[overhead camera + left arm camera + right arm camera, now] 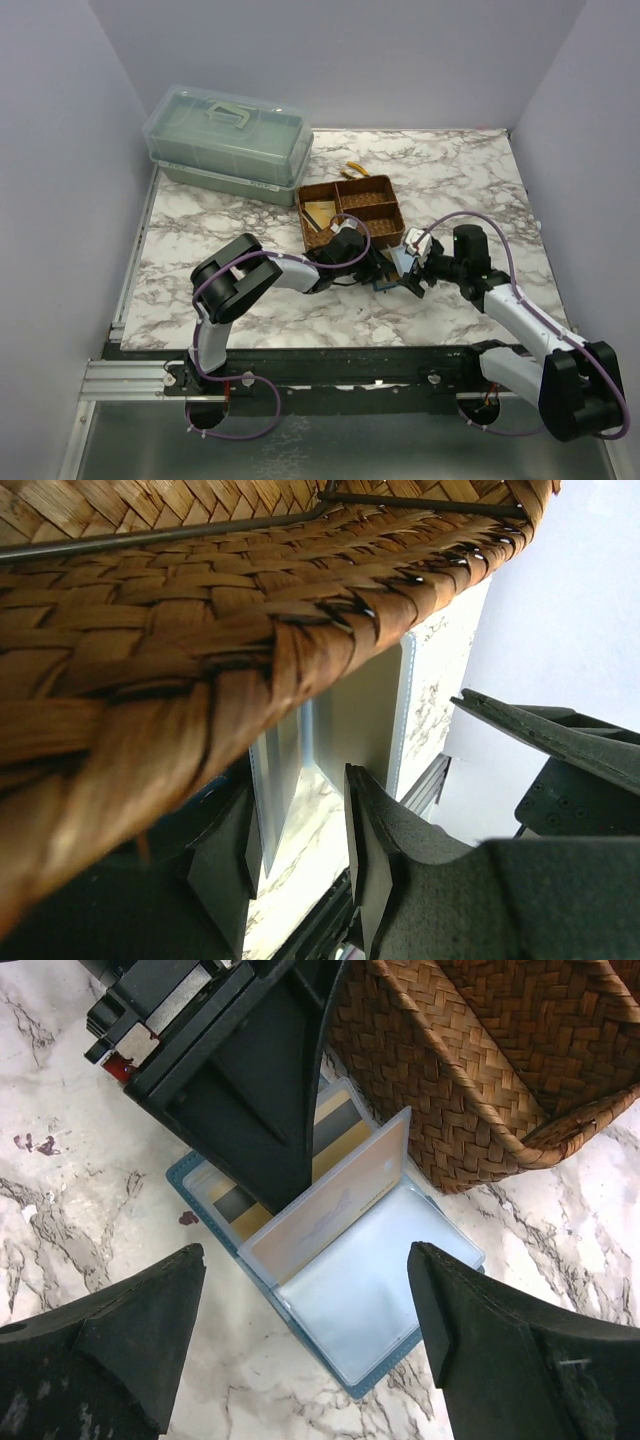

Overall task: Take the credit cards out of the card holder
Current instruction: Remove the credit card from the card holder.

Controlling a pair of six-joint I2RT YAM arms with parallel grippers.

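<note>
Beside the tray (480, 1060), card holder (380, 1310) lies open, seemingly diagonal.

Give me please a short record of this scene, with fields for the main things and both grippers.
card holder: open on the marble table, beside the woven tray
credit cards: still in the clear sleeves
left gripper: pressing down on the holder's sleeves
right gripper: open, above the holder, holding nothing
storage box: closed, at the far left of the table
</note>
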